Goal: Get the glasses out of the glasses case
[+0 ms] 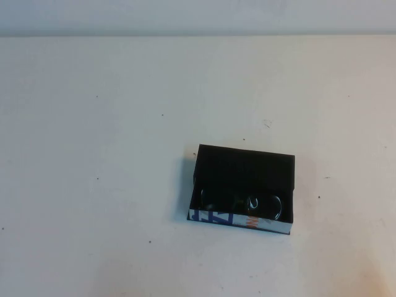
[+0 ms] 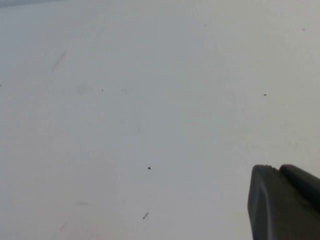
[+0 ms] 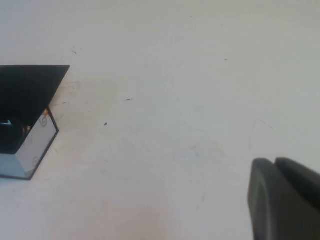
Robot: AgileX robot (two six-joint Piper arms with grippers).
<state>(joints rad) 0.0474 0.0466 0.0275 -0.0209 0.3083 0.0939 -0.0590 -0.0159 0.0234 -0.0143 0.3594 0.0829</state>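
Nearest me, glasses point(image 1: 247, 205) lay inside the glasses case point(image 1: 242, 166); left gripper point(image 2: 285, 202) and right gripper point(image 3: 285, 197) hovered apart, grip state unclear

A white bench point(image 1: 124, 154) fills nearly everything, matte and evenly lit, flecked with small dark specks and faint scuffs. Along its far edge runs a pale grey-blue wall point(image 1: 198, 15).

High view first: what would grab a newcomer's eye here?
The black glasses case sits alone, right of centre on the white table, with the glasses inside against its printed near edge. Neither arm shows there; the left gripper and right gripper only edge into their own wrist views.
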